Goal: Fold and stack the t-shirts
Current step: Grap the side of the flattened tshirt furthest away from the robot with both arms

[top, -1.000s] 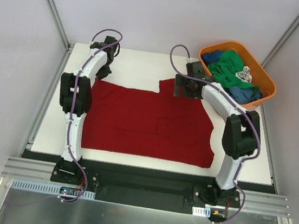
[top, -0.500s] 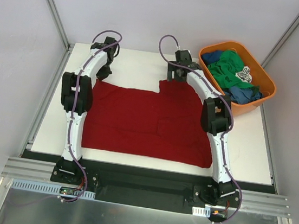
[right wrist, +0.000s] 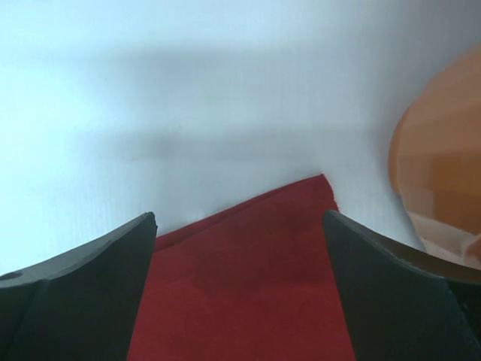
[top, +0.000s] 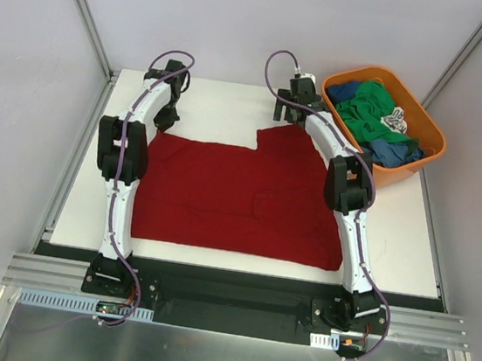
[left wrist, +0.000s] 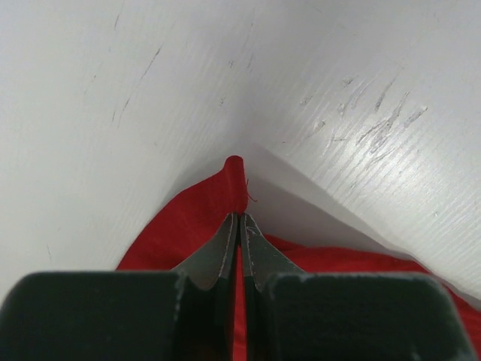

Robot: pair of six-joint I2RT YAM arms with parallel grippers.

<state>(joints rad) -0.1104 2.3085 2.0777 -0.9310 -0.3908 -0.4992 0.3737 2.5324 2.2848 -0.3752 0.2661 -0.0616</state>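
A large dark red t-shirt (top: 239,198) lies spread flat across the white table (top: 223,108). My left gripper (top: 165,121) is at its far left corner and is shut on that corner of the red cloth (left wrist: 218,207), which rises in a small peak between the jaws. My right gripper (top: 289,114) is open over the shirt's far right corner (right wrist: 248,256), a finger on each side of the cloth, holding nothing. Green (top: 369,108) and blue (top: 390,151) t-shirts lie crumpled in the orange tub (top: 428,124).
The orange tub stands at the table's far right corner, close beside my right arm; its wall shows in the right wrist view (right wrist: 440,180). White enclosure walls with metal posts surround the table. A black rail runs along the near edge (top: 228,289).
My right arm has moved toward the table's far edge, so its gripper now hovers over the shirt's far right corner. The left arm has stayed still.
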